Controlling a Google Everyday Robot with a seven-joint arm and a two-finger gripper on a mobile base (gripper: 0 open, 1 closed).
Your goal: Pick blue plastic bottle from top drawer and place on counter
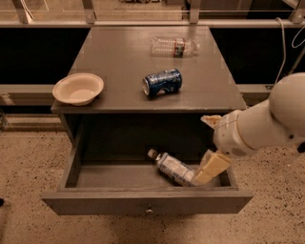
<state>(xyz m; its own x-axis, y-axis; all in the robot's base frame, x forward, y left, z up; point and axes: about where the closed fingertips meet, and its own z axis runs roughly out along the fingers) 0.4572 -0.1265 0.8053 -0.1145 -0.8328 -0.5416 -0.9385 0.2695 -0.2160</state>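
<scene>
Reach step judged in hand. Blue plastic bottle is seen lying in top drawer, cap toward 10 o'clock. Gripper is held spread at bottle's 3 o'clock; centring, then closing, is called for.

This looks like a robot test area, a lab rather than a home. There's speckled hard floor on both sides, metal posts along the far edge and loose cables hanging at the far right. One grey cabinet stands alone. Its surface carries only a bowl, a can and a crinkled bottle, all well apart. A white arm's tool hangs at the right end of the open drawer, fingers spread.
</scene>
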